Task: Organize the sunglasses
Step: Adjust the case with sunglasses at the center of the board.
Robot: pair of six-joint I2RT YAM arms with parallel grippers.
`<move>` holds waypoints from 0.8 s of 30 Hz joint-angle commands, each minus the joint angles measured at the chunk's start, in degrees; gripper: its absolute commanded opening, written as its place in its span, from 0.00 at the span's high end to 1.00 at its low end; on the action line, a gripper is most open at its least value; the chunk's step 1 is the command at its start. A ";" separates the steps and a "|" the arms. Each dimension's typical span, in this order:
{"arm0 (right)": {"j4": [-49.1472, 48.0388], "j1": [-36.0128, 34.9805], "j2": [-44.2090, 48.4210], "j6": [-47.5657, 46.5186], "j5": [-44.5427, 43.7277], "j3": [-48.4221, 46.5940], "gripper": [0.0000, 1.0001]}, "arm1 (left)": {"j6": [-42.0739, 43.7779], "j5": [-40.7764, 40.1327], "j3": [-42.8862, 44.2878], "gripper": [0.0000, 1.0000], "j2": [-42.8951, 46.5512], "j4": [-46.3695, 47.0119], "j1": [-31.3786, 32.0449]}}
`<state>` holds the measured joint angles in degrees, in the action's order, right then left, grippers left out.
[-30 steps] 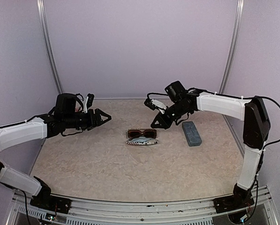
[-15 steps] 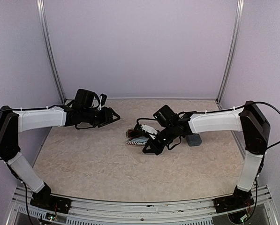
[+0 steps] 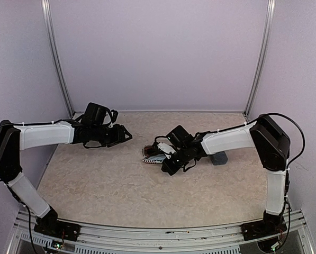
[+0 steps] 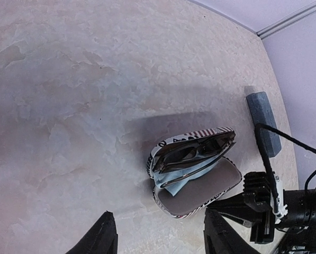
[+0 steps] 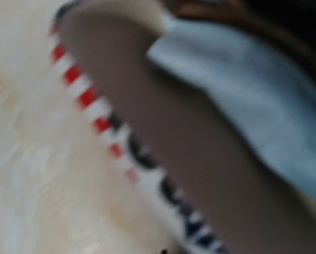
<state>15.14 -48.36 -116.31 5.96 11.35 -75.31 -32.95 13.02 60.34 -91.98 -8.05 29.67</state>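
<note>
- Since a second ago, the right gripper has dropped from upper centre to the near rim of the open striped case at mid-frame. The left gripper has reached in from the left.
- The right jaws are clenched; I cannot tell whether they pinch the rim. The left jaws stand apart, empty.
- The dark sunglasses lie inside the case, above a blue cloth. Likely next step: closing the case.

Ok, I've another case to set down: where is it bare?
Bare: the near half of the table, between the striped case and the arm bases; also the back strip by the wall. Crowded: centre-right, around right gripper, striped case and blue-grey case.
</note>
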 commanded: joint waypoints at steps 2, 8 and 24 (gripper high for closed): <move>-0.41 1.50 -1.71 2.53 -5.20 -2.28 1.00 | 0.32 -1.38 -1.09 0.45 2.74 -1.15 0.00; -0.01 3.95 -1.79 2.87 -6.10 -2.45 1.00 | 0.48 -1.53 -1.58 0.45 3.08 -1.21 -0.03; 0.61 10.39 -3.13 2.46 -4.68 -5.61 1.00 | 0.47 -3.49 -1.11 0.46 0.14 -1.83 2.02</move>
<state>15.49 -39.18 -118.06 8.43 6.00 -79.48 -32.93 11.22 59.13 -90.28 -9.15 30.41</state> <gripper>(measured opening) 0.003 0.543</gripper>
